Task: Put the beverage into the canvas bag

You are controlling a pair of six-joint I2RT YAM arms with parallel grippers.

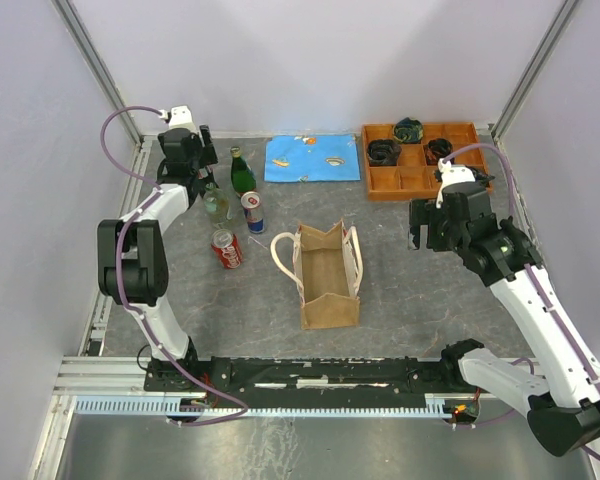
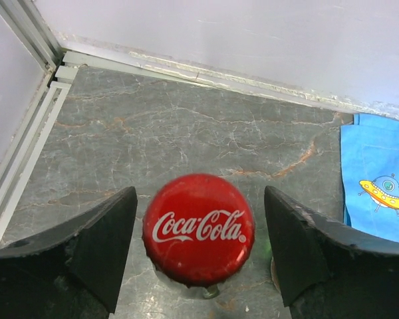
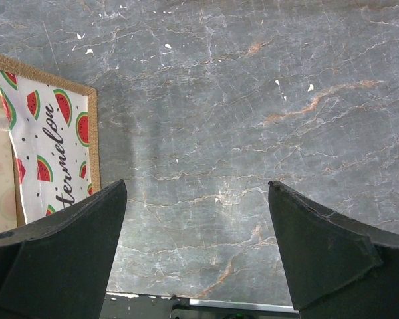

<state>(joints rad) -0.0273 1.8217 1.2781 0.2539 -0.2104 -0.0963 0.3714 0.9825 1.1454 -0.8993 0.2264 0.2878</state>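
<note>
A glass bottle with a red Coca-Cola cap (image 2: 198, 228) stands upright between my left gripper's open fingers; the cap touches neither finger. My left gripper (image 2: 199, 193) is over it at the table's far left (image 1: 205, 180). The clear bottle (image 1: 216, 206) has a green bottle (image 1: 242, 173), a Red Bull can (image 1: 253, 212) and a Coke can (image 1: 227, 248) beside it. The tan canvas bag (image 1: 327, 275) with cream handles stands open at mid-table. Its watermelon-print side shows in the right wrist view (image 3: 53, 149). My right gripper (image 1: 426, 232) (image 3: 197, 186) is open and empty, right of the bag.
A blue cloth with a UFO print (image 1: 313, 158) (image 2: 379, 186) lies at the back. An orange compartment tray (image 1: 420, 178) holding dark items stands at the back right. White walls and metal rails (image 2: 26, 133) close in the table's far left corner.
</note>
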